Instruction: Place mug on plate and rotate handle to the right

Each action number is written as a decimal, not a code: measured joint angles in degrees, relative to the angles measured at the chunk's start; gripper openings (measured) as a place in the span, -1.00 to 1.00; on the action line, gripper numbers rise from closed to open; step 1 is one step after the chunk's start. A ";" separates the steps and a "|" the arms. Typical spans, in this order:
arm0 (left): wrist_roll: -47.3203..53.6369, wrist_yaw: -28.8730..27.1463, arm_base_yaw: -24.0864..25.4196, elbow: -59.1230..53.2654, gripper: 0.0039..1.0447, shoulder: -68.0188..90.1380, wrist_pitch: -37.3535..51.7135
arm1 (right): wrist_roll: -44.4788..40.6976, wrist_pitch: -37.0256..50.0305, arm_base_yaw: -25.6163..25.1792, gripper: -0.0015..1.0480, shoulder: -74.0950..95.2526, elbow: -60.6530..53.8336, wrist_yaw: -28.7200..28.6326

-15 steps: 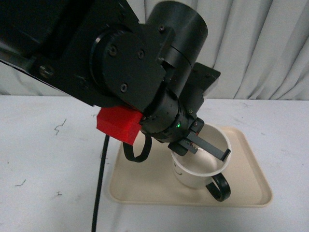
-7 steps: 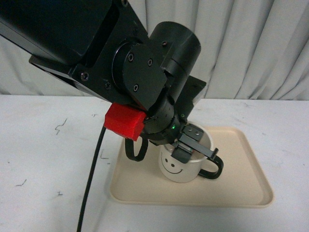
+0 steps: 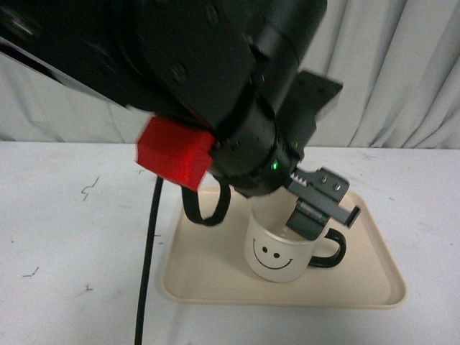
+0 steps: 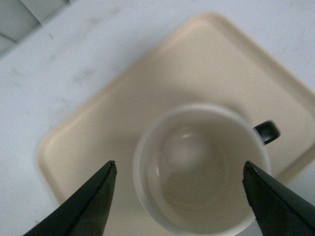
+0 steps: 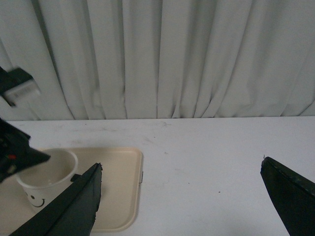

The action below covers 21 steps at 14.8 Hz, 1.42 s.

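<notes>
The cream-white mug [image 3: 277, 251] stands upright on the beige plate [image 3: 359, 295], its smiley face towards the front view's camera. Its black handle [image 3: 332, 251] points right. My left gripper [image 3: 320, 208] hangs open just above the mug's rim, touching nothing. In the left wrist view the empty mug [image 4: 202, 167] lies between the two spread fingers of the left gripper [image 4: 179, 163], with the handle [image 4: 267, 132] and the plate [image 4: 98, 132] showing. My right gripper [image 5: 180, 163] is open over bare table, right of the plate [image 5: 123, 187] and mug [image 5: 44, 179].
A black cable [image 3: 147, 273] drops from the left arm along the plate's left side. The arm's red block [image 3: 172, 158] sits above the plate's back left corner. A white curtain [image 3: 402, 72] closes the back of the table. Small pen marks [image 3: 88, 190] dot the tabletop.
The mug went from tilted in the left gripper to standing on the plate, its handle swinging round to the right. The left gripper has let go and risen.
</notes>
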 joint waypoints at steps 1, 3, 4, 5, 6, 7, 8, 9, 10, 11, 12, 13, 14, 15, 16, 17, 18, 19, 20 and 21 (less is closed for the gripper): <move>0.11 0.04 0.04 -0.81 0.56 -1.62 0.68 | 0.00 0.00 0.00 0.87 0.00 0.00 0.00; 3.37 3.82 2.95 -8.39 0.91 -12.20 7.78 | 0.02 0.00 0.00 0.87 0.00 0.00 0.00; 5.49 7.13 5.35 -13.99 0.86 -17.57 15.45 | 0.02 0.00 0.00 0.87 0.00 0.00 0.00; 7.89 6.67 8.22 -20.76 0.88 -23.08 27.32 | 0.00 0.00 0.00 0.87 0.00 0.00 -0.02; 8.41 4.04 10.32 -26.51 0.84 -27.34 37.97 | 0.02 0.00 -0.02 0.87 0.00 0.00 0.02; 3.13 -7.80 11.45 -31.47 0.60 -30.29 46.34 | 0.02 0.00 0.00 0.87 0.00 0.00 -0.04; -2.12 -13.68 13.05 -37.13 0.36 -32.87 50.01 | 0.02 0.02 0.00 0.87 0.00 0.00 -0.04; -5.14 -13.70 14.82 -41.81 0.15 -34.99 50.75 | 0.02 -0.02 0.00 0.87 0.00 0.00 -0.02; -7.06 -12.17 16.83 -46.10 -0.10 -37.90 51.21 | 0.02 -0.02 0.00 0.87 0.00 0.00 -0.02; -8.02 -10.47 18.69 -49.18 -0.34 -41.31 51.76 | 0.02 0.00 0.00 0.87 0.00 0.00 -0.02; -8.44 -8.87 20.48 -51.87 -0.59 -44.57 51.95 | 0.02 -0.02 0.00 0.87 0.00 0.00 -0.02; -8.96 -7.48 21.68 -54.12 -0.79 -46.80 51.76 | 0.02 0.00 0.00 0.87 0.00 0.00 -0.02; -9.29 -5.86 22.95 -56.57 -0.97 -49.29 50.95 | 0.02 0.00 0.00 0.87 0.00 0.00 -0.02; -9.22 -4.46 24.15 -58.53 -0.97 -51.69 50.21 | 0.02 -0.02 0.00 0.87 0.00 0.00 -0.02; -9.25 -3.67 25.29 -59.93 -0.97 -54.10 49.48 | 0.02 0.00 0.00 0.87 0.00 0.00 -0.02; -9.25 -2.80 26.45 -61.31 -0.97 -56.89 48.37 | 0.02 0.00 0.00 0.87 0.00 0.00 -0.02; -9.25 -1.66 27.30 -62.66 -0.97 -59.49 47.04 | 0.02 0.00 0.00 0.87 0.00 0.00 -0.02; -9.25 -0.81 27.91 -63.69 -0.97 -61.64 45.77 | 0.02 0.00 0.00 0.87 0.00 0.00 -0.02; -9.25 -0.15 28.74 -64.70 -0.97 -64.19 44.13 | 0.02 0.00 0.00 0.87 0.00 0.00 -0.02; -9.25 0.50 29.49 -65.61 -0.97 -66.88 42.53 | 0.02 0.00 0.00 0.87 0.00 0.00 -0.02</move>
